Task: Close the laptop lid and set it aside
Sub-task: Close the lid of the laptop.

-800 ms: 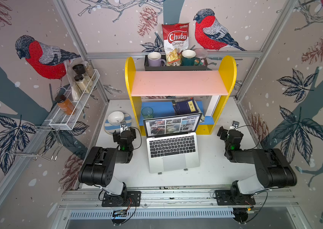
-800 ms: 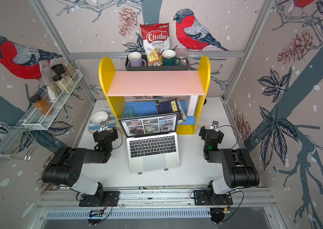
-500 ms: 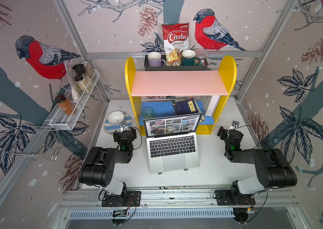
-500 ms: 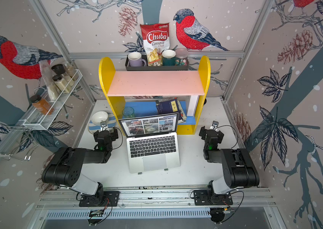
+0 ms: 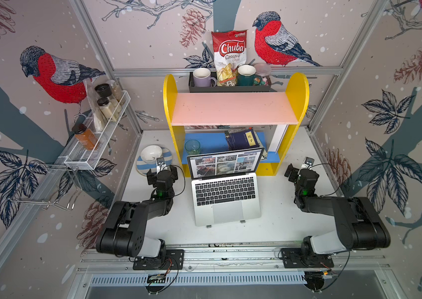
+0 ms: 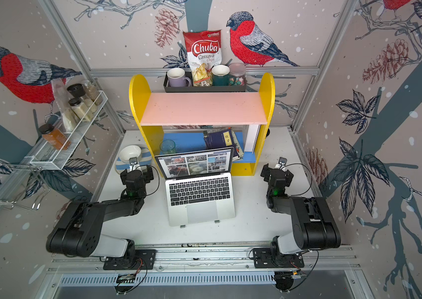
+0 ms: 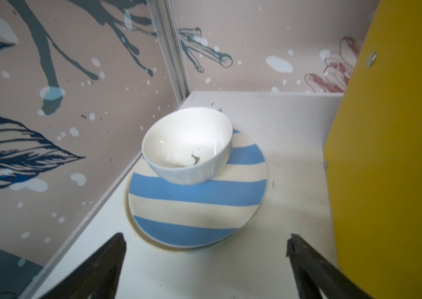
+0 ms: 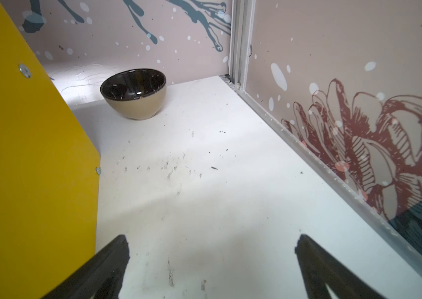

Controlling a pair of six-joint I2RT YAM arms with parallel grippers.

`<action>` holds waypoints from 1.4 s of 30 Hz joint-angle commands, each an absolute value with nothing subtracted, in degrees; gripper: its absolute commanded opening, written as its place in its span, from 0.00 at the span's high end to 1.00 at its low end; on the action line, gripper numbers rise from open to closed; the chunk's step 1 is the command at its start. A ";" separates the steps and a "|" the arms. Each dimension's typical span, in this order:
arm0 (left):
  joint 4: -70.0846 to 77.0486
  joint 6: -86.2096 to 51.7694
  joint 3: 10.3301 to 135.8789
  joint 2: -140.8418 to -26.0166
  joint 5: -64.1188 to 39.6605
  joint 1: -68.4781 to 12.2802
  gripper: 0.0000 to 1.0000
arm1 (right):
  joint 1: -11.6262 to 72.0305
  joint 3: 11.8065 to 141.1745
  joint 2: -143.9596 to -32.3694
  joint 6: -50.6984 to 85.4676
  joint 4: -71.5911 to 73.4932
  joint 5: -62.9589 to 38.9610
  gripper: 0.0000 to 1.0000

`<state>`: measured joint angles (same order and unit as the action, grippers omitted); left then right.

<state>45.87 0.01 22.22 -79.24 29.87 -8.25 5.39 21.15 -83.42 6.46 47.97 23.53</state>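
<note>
Two black arms, chunky rounded links: left arm [image 5: 140, 212], right arm [image 5: 347, 214]. Pale grey base segments [image 5: 150, 247] on bolted black plates [image 5: 158, 260]. Green wrist lights [image 5: 160, 193]. Thin black cables [image 5: 182, 180]. Black wedge fingers [image 7: 96, 271] on left gripper [image 7: 205, 235], right gripper [image 8: 212, 236].

The laptop [image 5: 226, 196] has a matt silver metal body and matt black keys. The lid [image 5: 226, 165] shows a glossy screen inside. The table [image 8: 217, 194] is a smooth white board, scuffed and speckled. The white bowl [image 7: 188, 145] is glossy glazed ceramic, faintly ribbed outside. The striped plate [image 7: 197, 204] has a softer sheen. The brown bowl [image 8: 135, 95] is shiny dark inside and matt tan outside. The shelf [image 5: 233, 108] looks like painted board, matt. The rack [image 5: 85, 158] is white metal mesh, and the chip bag [image 5: 229, 49] is shiny plastic film.
</note>
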 commanded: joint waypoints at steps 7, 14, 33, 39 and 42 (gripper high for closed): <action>-6.48 -17.16 42.75 -60.95 30.95 -9.06 0.04 | 5.02 45.75 -74.14 32.15 -5.79 44.87 0.00; -32.50 -27.57 57.94 -51.37 12.53 -9.89 0.14 | 0.44 57.52 -62.40 38.74 -26.95 23.10 0.03; -56.17 -36.85 80.30 -49.74 3.46 -18.34 0.17 | 56.15 104.96 -75.66 25.31 -54.05 35.75 0.30; -54.74 -37.30 79.55 -50.40 2.47 -18.45 0.18 | 62.02 119.34 -89.66 22.35 -57.92 38.20 0.50; -52.45 -38.73 78.20 -50.00 1.84 -18.45 0.18 | 62.31 123.34 -94.23 21.22 -57.88 37.72 0.61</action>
<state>-54.59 -37.43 78.83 -50.26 2.83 -18.22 62.00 120.49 -91.61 23.90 -55.77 35.42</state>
